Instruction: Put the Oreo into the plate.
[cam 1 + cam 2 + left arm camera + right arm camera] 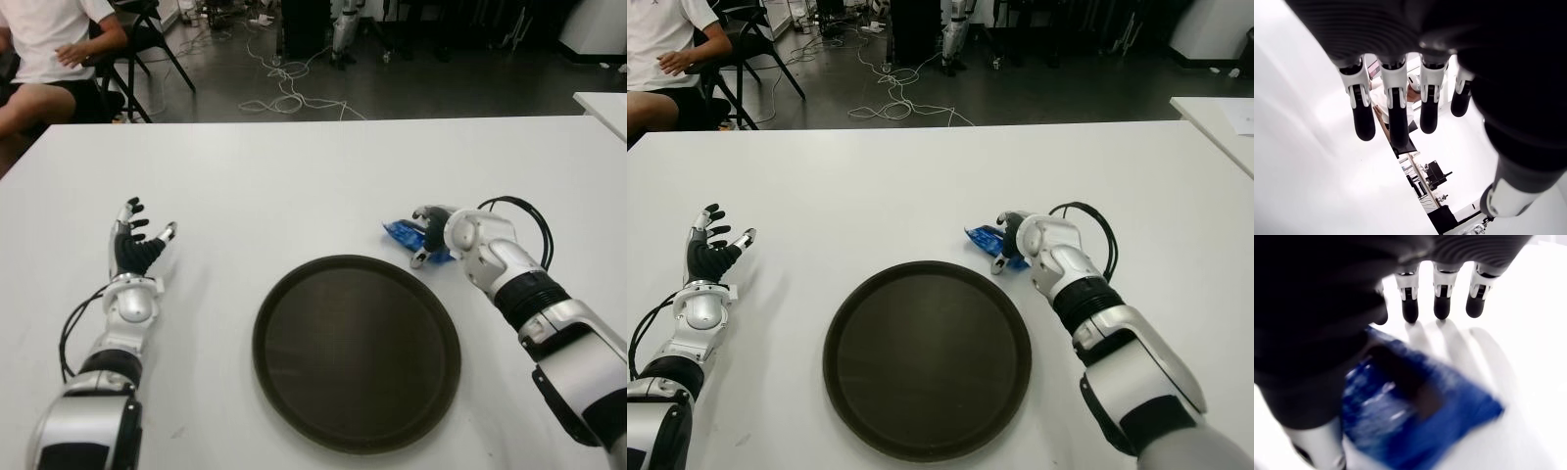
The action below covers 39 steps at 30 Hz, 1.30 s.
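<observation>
The Oreo point(399, 232) is a blue packet lying flat on the white table point(294, 176), just beyond the right rim of the round dark plate point(357, 352). My right hand point(429, 237) hovers over the packet's near end, with its fingers point(1442, 303) stretched out past the Oreo point(1425, 416) and the thumb beside it. The fingers are not closed around the packet. Nothing lies in the plate. My left hand point(137, 240) shows on the table's left side, fingers point(1396, 112) spread and holding nothing.
A seated person point(49, 49) is at the far left corner behind the table, next to a folding chair point(147, 39). Cables point(284, 93) lie on the floor beyond the far edge. Another white table's corner point(602, 103) shows at the right.
</observation>
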Motion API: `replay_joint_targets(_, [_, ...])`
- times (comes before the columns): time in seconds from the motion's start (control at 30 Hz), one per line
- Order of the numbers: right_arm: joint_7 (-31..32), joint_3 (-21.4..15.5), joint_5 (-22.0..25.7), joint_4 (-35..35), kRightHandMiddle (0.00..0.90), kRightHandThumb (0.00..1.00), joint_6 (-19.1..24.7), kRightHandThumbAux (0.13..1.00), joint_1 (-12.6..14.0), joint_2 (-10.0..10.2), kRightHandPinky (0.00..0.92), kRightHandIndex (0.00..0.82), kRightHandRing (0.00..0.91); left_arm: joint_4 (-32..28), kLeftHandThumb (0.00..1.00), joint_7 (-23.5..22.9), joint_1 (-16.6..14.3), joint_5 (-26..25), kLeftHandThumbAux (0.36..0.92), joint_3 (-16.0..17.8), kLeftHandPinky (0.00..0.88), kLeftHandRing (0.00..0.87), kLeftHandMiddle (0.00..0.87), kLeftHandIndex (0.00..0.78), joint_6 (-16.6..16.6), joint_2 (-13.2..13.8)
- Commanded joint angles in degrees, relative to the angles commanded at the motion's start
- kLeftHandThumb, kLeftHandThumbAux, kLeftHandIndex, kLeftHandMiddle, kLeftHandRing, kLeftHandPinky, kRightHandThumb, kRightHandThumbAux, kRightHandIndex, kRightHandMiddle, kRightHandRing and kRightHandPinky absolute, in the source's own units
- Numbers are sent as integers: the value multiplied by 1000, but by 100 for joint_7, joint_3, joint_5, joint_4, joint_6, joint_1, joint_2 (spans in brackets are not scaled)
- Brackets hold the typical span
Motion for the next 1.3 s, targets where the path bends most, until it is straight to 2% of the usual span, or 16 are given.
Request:
replay_joint_targets(0.03, [-194,-84,46,11,83,0,-10,858,18,36,53,71,71,6,233,-15,-1,-7,701,5,257,201,167,101,-6,2])
replay_joint_targets(0.1, [-397,-182,96,34,123,0,-23,871,27,80,150,122,129,13,235,-30,-1,-13,704,10,249,198,162,100,-11,4])
replay_joint_targets(0.2, [-572,-283,150,106,142,0,-39,877,21,135,195,146,156,15,235,-33,-1,-15,705,13,245,197,160,100,-14,3])
replay_joint_targets(0.27, [-806,-450,264,146,182,0,-20,891,40,211,229,204,191,16,240,-25,0,-13,709,14,237,197,163,100,-18,0])
replay_joint_targets(0.43, [-1090,-618,397,258,201,0,-59,900,33,302,241,239,203,6,249,5,7,3,710,6,233,201,169,101,-31,-2])
replay_joint_targets(0.5, [-1185,-671,441,287,228,1,-86,902,37,329,264,263,233,2,253,14,10,8,708,3,248,210,177,103,-35,-1])
replay_joint_targets(0.7, [-1347,-756,550,281,420,81,-142,896,67,367,412,359,379,-2,238,6,10,19,704,-7,238,206,170,102,-45,9])
replay_joint_targets(0.77, [-1364,-766,561,277,509,116,-148,894,73,374,494,401,469,-2,235,16,12,26,717,-12,231,204,169,104,-53,10])
replay_joint_targets(0.8, [-1373,-775,575,275,521,122,-154,893,77,377,505,407,482,-3,234,24,14,32,719,-15,230,203,169,105,-61,11])
replay_joint_targets(0.9, [-1426,-838,650,260,635,192,-195,881,99,393,608,488,621,-13,233,50,16,53,721,-29,222,197,162,105,-66,12])
replay_joint_targets(1.07, [-1478,-874,734,254,720,267,-231,861,113,402,685,566,712,-19,222,57,18,56,699,-33,229,189,158,98,-59,10])
replay_joint_targets(1.3, [-1532,-946,812,255,757,321,-279,849,125,426,725,608,747,-32,227,52,22,30,685,-18,266,211,174,100,-36,-4])
